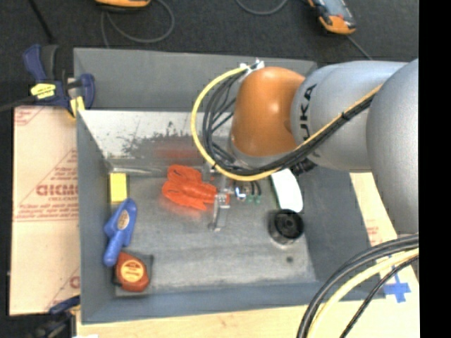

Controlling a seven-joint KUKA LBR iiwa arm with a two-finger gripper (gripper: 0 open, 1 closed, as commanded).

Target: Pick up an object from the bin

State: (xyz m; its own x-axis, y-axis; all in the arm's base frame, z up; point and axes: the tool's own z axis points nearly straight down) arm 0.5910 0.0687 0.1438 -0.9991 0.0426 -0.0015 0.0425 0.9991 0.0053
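The claw hangs low in the bin, just beside the right edge of a crumpled orange thing lying up-left of it; how wide it stands I cannot tell. A black round knob lies to its right in the view. A blue clamp lies well off to its left.

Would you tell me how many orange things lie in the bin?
2: a crumpled orange thing in the middle, beside the gripper, and a tape measure in the near left corner. The arm may hide more.
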